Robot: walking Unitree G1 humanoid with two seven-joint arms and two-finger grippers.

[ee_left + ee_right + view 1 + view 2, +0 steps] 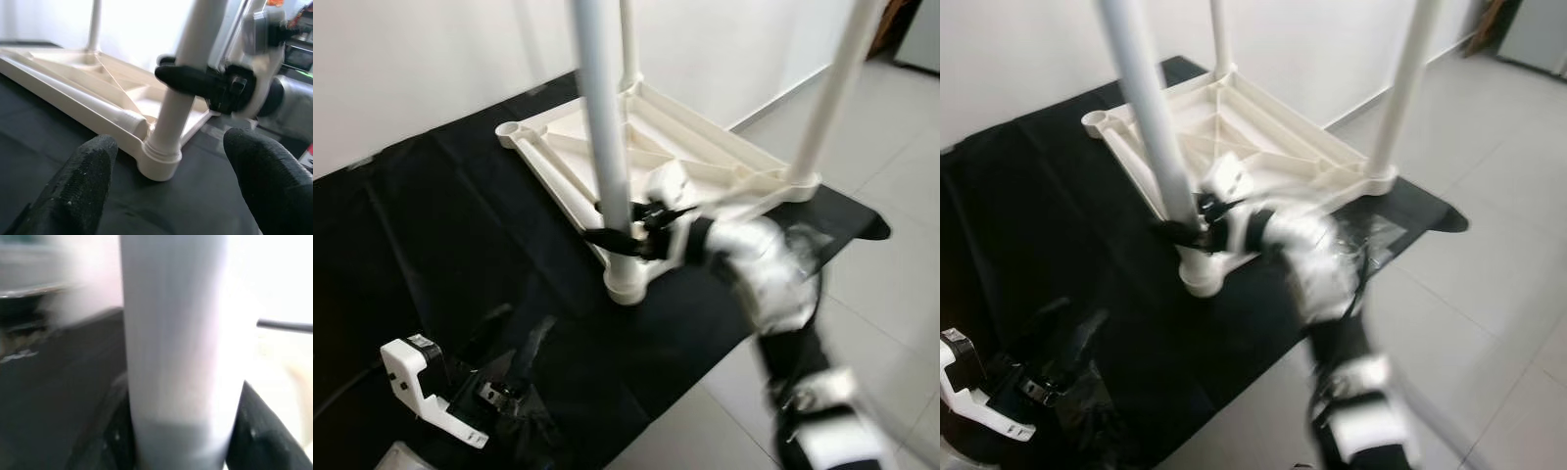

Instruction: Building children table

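A white plastic table top (705, 147) lies upside down on a black cloth (431, 225). Three white legs stand up from its corners: the near leg (602, 117), a right leg (832, 88) and a back leg (628, 39). The left corner socket (512, 130) holds nothing. My right gripper (625, 233) is shut on the near leg just above its socket (626, 284); the right wrist view has the leg (176, 333) between the black fingers (259, 431). My left gripper (524, 328) hovers over the cloth in front of that socket, open, its fingers (83, 181) spread wide.
A white wall runs behind the table top. Pale tiled floor (891, 255) lies to the right and front of the cloth, whose edge runs diagonally near my right arm (773, 274).
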